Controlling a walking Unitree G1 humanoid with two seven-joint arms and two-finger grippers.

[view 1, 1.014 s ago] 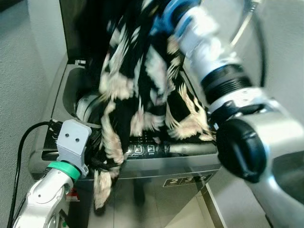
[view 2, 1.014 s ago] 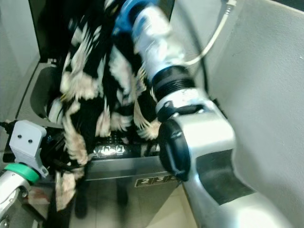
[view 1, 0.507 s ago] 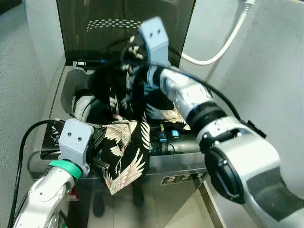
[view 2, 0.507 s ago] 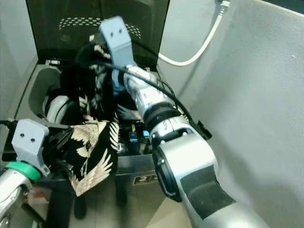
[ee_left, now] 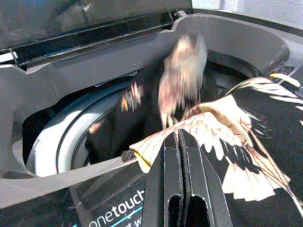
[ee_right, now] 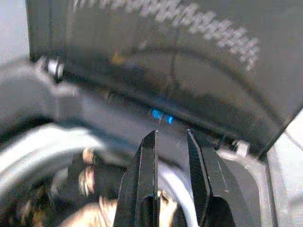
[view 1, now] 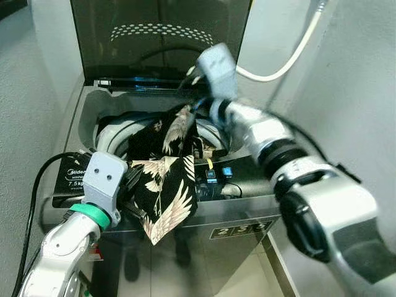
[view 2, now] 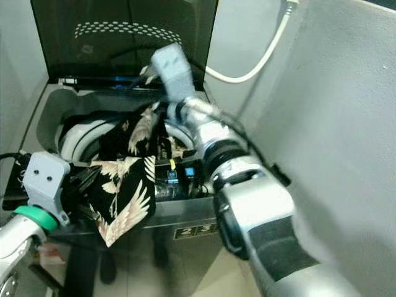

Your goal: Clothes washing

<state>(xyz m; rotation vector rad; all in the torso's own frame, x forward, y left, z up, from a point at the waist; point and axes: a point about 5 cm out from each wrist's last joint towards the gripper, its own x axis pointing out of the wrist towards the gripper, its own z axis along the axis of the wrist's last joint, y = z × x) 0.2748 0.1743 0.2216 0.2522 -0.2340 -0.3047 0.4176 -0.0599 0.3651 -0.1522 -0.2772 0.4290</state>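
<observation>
The black garment (view 1: 164, 185) with its cream crane print lies draped over the front rim of the top-loading washing machine (view 1: 80, 133), its long axis running front to back: one end hangs down the machine's front face, pointing at the floor, and the other end trails back into the drum (view 1: 111, 131). The left gripper (ee_left: 180, 142) sits at the machine's front left corner, its two black fingers pressed together, with their tips resting on the cloth at the front rim; whether any fabric is pinched between them cannot be told. A black cable (view 1: 34, 185) loops down the machine's left side just beside that arm. To the right of the garment, the control panel (view 1: 216, 176) shows small blue lights. Farther back, over the drum's rear, the right gripper (ee_right: 170, 142) hovers with its fingers slightly apart and nothing between them. Behind it the dark lid (view 1: 161, 37) stands upright, and a white hose (view 1: 291, 55) curves along the wall behind the machine's right rear corner.
</observation>
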